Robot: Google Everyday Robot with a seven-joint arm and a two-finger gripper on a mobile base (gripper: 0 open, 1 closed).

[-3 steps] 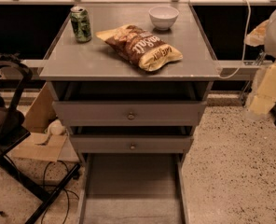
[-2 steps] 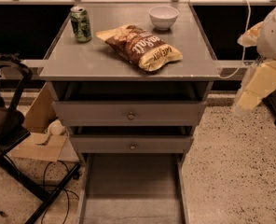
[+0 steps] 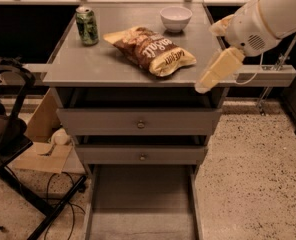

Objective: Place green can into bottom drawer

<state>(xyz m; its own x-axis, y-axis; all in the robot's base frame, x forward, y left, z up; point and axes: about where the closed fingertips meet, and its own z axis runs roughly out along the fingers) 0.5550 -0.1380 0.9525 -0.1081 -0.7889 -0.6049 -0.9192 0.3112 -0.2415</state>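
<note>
The green can (image 3: 87, 25) stands upright at the back left corner of the grey cabinet top (image 3: 88, 66). The bottom drawer (image 3: 143, 204) is pulled out at floor level, its flat grey floor bare. My gripper (image 3: 207, 59) comes in from the upper right on a white arm and hovers over the right edge of the cabinet top, far to the right of the can. Its cream fingers (image 3: 219, 68) point down-left, spread apart, holding nothing.
A chip bag (image 3: 150, 50) lies in the middle of the top, between gripper and can. A white bowl (image 3: 175, 18) sits at the back. Two upper drawers (image 3: 140, 125) are shut. A black chair (image 3: 8, 134) and cardboard (image 3: 40, 154) stand to the left.
My arm and gripper have moved left, from beside the cabinet's right side to over its right edge. The can, bag and bowl have not moved.
</note>
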